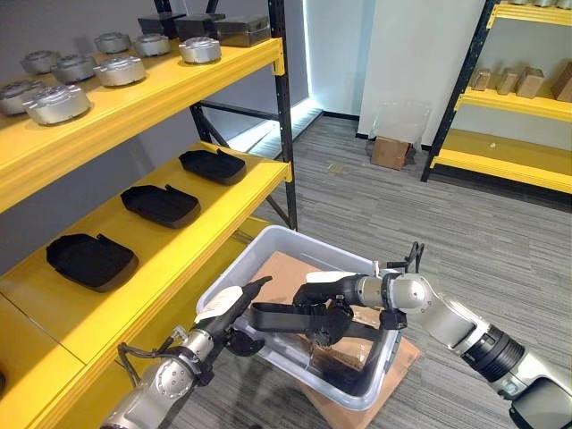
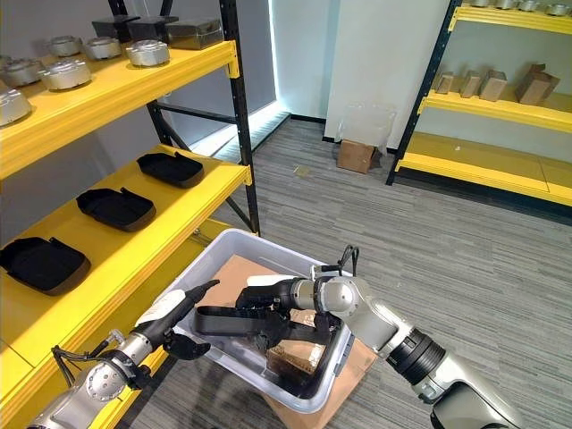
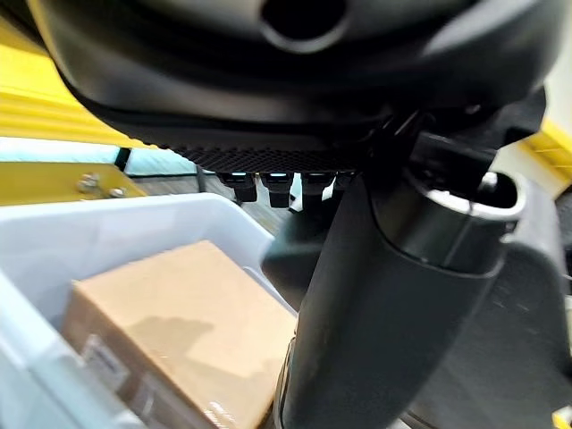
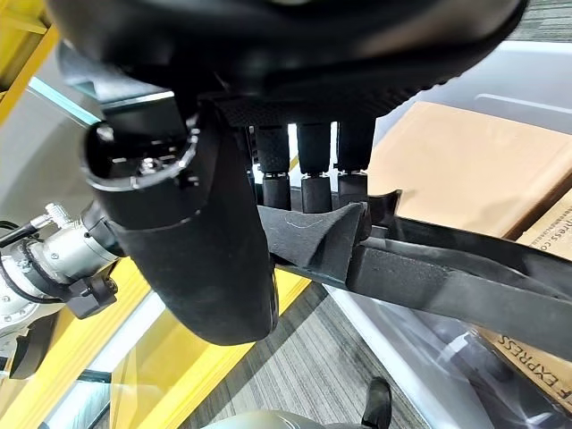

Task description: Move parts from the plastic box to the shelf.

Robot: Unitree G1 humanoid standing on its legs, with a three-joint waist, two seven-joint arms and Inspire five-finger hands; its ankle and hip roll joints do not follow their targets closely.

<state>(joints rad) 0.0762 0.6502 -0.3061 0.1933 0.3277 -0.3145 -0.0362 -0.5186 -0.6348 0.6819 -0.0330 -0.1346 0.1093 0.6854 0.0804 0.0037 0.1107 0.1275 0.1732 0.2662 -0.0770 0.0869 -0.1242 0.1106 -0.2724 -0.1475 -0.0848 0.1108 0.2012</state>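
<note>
A flat black moulded part (image 1: 290, 317) hangs level over the plastic box (image 1: 268, 246), its middle pinched between the right hand (image 1: 335, 308)'s curled fingers (image 4: 304, 170) above it and the thumb beneath, one end reaching toward the left hand (image 1: 234, 308). The left hand's fingers stretch straight and relaxed at the box's near rim, just short of that end and holding nothing. Below the part lie brown cardboard (image 3: 179, 313) and a wrapped package (image 2: 295, 357). The thin shell looks light and fairly stiff but smooth, so it probably handles best gripped at its raised edge. Beyond the left fingers, the yellow shelf (image 1: 223, 210) already carries three similar black parts (image 1: 161, 204).
</note>
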